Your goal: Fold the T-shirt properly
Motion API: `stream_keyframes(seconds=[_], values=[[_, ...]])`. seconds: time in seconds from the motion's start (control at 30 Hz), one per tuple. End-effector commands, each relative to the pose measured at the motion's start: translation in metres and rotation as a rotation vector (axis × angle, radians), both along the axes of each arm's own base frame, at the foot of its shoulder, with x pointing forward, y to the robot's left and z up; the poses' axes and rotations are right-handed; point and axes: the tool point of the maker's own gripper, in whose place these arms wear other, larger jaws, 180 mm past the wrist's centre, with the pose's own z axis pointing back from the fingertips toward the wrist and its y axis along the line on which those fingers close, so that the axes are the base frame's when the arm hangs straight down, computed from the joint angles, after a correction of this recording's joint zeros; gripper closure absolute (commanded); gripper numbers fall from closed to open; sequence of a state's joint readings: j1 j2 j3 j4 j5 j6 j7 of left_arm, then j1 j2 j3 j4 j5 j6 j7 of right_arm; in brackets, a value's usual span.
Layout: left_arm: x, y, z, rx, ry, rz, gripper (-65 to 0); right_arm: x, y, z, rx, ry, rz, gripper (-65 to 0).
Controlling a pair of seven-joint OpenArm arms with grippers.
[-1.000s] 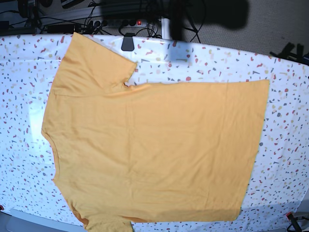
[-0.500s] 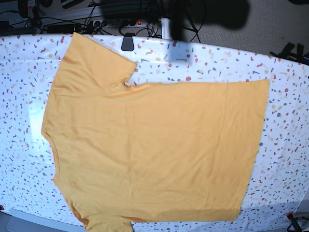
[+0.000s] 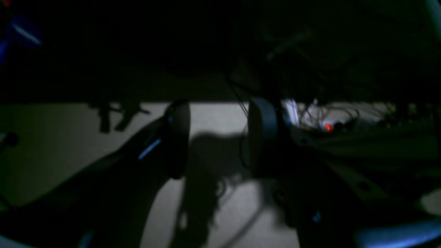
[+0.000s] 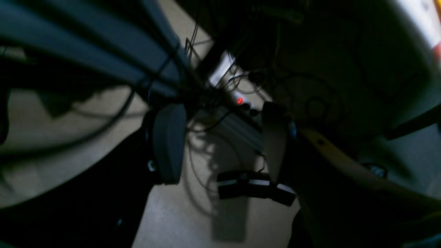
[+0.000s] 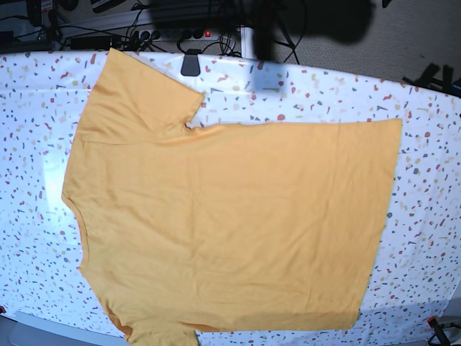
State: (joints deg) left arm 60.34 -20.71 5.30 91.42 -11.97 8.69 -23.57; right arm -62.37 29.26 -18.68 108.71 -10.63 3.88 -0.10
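Observation:
The orange-yellow T-shirt [image 5: 230, 216] lies spread flat on the speckled tablecloth [image 5: 425, 187], neck to the left, hem to the right, one sleeve pointing to the far left corner. No lettering shows on the upward side. Only a dark fingertip of one gripper appears at the top edge of the base view. In the left wrist view my left gripper [image 3: 217, 137] is open over the dim floor, nothing between its fingers. My right gripper [image 4: 220, 141] is also open in the right wrist view, hanging above floor and cables, holding nothing.
A black clip [image 5: 191, 63] sits at the table's far edge by the sleeve. Behind the table lie cables and a power strip with a red light [image 5: 209, 33]. A clamp [image 5: 438, 326] is at the near right corner.

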Motion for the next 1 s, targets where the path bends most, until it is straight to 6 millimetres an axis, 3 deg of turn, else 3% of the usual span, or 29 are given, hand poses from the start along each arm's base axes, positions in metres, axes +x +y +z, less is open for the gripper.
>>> stream_keyframes(seconds=[0.0, 0.2, 0.3, 0.4, 0.63, 0.73, 0.9, 0.97], values=[[-0.001, 0.0, 0.009, 0.026, -0.025, -0.016, -26.4, 0.009, 0.005, 0.011, 0.023, -0.04, -0.001, -35.1], [0.018, -0.003, 0.028, 0.155, -0.113, -0.097, -26.4, 0.052, 0.009, 0.023, 0.034, -0.15, -0.006, -35.1], [0.018, -0.005, 0.023, 0.217, -0.044, -0.138, -26.4, 0.067, 0.005, 0.02, 0.006, -0.166, -0.011, -35.1], [0.018, -0.006, 0.018, 0.288, 0.033, -0.186, -26.4, 0.079, -0.006, 0.021, -0.045, -0.206, 0.005, -35.1], [0.044, -0.018, 0.045, 0.291, -0.062, -0.204, -26.4, 0.123, -0.042, 0.039, -0.248, -0.429, 0.056, -35.1], [0.053, -0.022, 0.057, 0.372, -0.095, -0.257, -26.4, 0.137, -0.057, 0.046, -0.301, -0.48, 0.02, -35.1], [0.073, -0.031, 0.078, 0.502, -0.198, -0.352, -26.4, 0.162, -0.064, 0.057, -0.325, -0.552, 0.011, -35.1], [0.081, -0.035, 0.076, 0.541, -0.193, -0.401, -26.4, 0.172, -0.066, 0.06, -0.336, -0.571, 0.004, -35.1]])
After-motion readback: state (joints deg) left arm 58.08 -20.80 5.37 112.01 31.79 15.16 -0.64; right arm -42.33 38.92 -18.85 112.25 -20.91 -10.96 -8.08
